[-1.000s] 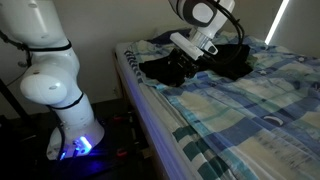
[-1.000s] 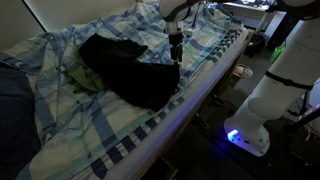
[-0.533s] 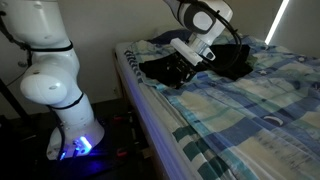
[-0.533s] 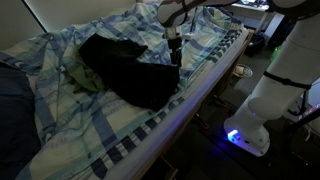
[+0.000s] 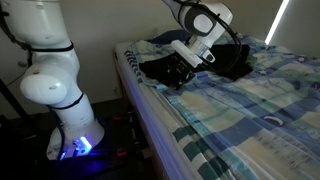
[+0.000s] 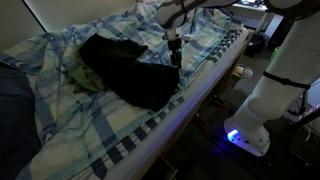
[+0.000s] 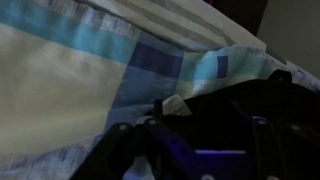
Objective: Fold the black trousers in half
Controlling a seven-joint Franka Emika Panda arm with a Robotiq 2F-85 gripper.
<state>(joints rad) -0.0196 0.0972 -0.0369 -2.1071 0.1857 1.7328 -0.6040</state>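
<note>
**Grasp step: the pincer is at the trousers' edge**

The bed's plaid bedsheet [image 6: 95,125] is rumpled. The black trousers [image 6: 125,72] lie on it in a loose, spread heap, reaching toward the side of the bed where the robot's base stands. In both exterior views the gripper [image 6: 176,62] points down, with its tips at the trousers' edge nearest the arm. The wrist view is dark and blurred. It shows black fabric [image 7: 255,105] against the sheet, with a small pale patch [image 7: 175,104] at the cloth's border.

The jaws stand partly open, but I cannot tell whether they have any cloth between them.

Judging by this, the step in hand is taking hold of one end, and no fold has been made yet. The next move calls for a firm pinch on the trousers alone, not the sheet beneath. That end must then be lifted and carried across to the opposite end so the halves lie matched.
</note>
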